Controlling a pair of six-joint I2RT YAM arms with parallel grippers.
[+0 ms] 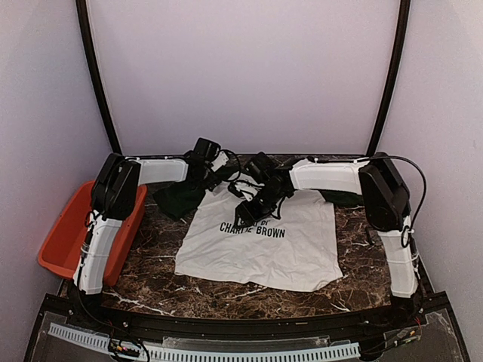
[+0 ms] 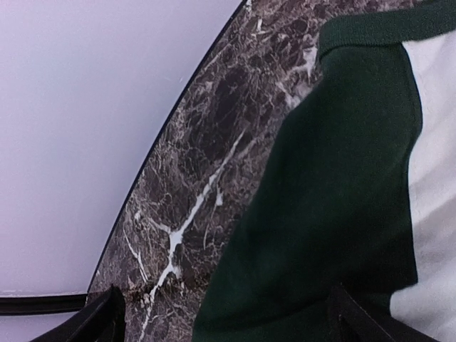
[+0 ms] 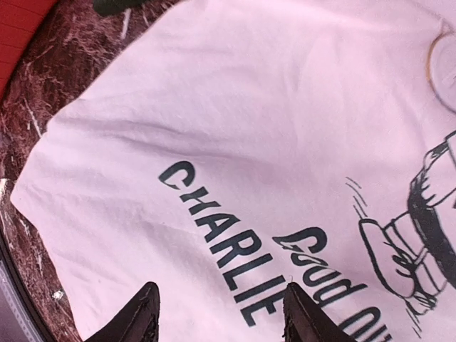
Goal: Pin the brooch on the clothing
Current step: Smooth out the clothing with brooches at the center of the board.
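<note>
The clothing (image 1: 264, 245), a white T-shirt with dark green sleeves, lies flat on the marble table (image 1: 151, 283). My left gripper (image 1: 205, 164) hovers over the shirt's left sleeve (image 2: 335, 178). Its fingers (image 2: 103, 320) stand wide apart with nothing between them. My right gripper (image 1: 249, 215) hangs just above the chest print, open and empty, with the word "CHARLIE" (image 3: 221, 242) between its fingertips (image 3: 146, 317). A pale round shape with a thin brownish rim (image 3: 440, 64) sits on the shirt at the right edge of the right wrist view. I cannot tell whether it is the brooch.
An orange bin (image 1: 64, 234) stands on the table's left side, beside the left arm. Pale curtain walls close in the back and sides. A black rail (image 1: 226, 328) runs along the near edge.
</note>
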